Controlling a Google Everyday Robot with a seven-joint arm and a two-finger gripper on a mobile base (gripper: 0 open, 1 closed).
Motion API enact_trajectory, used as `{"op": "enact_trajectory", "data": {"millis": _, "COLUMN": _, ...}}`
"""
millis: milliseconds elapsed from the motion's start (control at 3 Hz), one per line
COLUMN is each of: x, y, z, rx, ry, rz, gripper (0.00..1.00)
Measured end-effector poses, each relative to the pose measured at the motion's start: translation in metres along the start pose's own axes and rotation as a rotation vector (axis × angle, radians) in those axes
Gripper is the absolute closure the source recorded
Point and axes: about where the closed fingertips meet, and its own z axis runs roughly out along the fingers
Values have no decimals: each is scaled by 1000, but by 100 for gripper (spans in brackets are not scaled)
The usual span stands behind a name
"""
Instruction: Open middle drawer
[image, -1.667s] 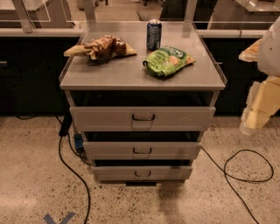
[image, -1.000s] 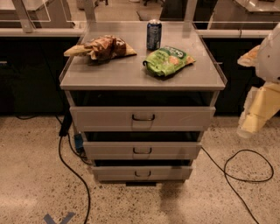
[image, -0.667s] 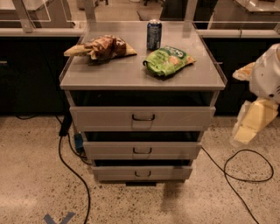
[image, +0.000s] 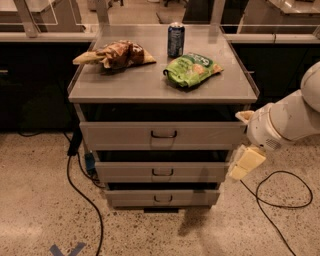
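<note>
The middle drawer (image: 162, 171) is the second of three light-grey fronts in the cabinet, with a small dark wire handle at its centre. A dark gap shows above its front. My gripper (image: 244, 165), cream-coloured on a white arm (image: 287, 120), hangs just off the cabinet's right side, level with the right end of the middle drawer's front. It is well to the right of the handle and holds nothing that I can see.
The top drawer (image: 164, 134) and bottom drawer (image: 162, 198) frame the middle one. On the cabinet top (image: 150, 85) lie a brown snack bag (image: 116, 54), a green chip bag (image: 192, 68) and a blue can (image: 175, 39). Black cables (image: 280, 200) lie on the floor on both sides.
My arm has moved left and down from the right edge of view, bringing the gripper close to the cabinet's right side at middle-drawer height. The drawers have not moved.
</note>
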Motion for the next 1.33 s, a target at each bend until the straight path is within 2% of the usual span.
{"op": "enact_trajectory", "data": {"millis": 333, "x": 0, "y": 0, "z": 0, "rx": 0, "ry": 0, "rz": 0, "gripper": 0}}
{"op": "enact_trajectory", "data": {"millis": 667, "x": 5, "y": 4, "z": 14, "rx": -12, "ry": -40, "rz": -17, "gripper": 0}}
{"op": "enact_trajectory", "data": {"millis": 1000, "x": 14, "y": 5, "z": 42, "rx": -119, "ry": -93, "rz": 20, "gripper": 0}}
{"op": "enact_trajectory", "data": {"millis": 1333, "x": 32, "y": 4, "z": 83, "rx": -209, "ry": -143, "rz": 25, "gripper": 0}}
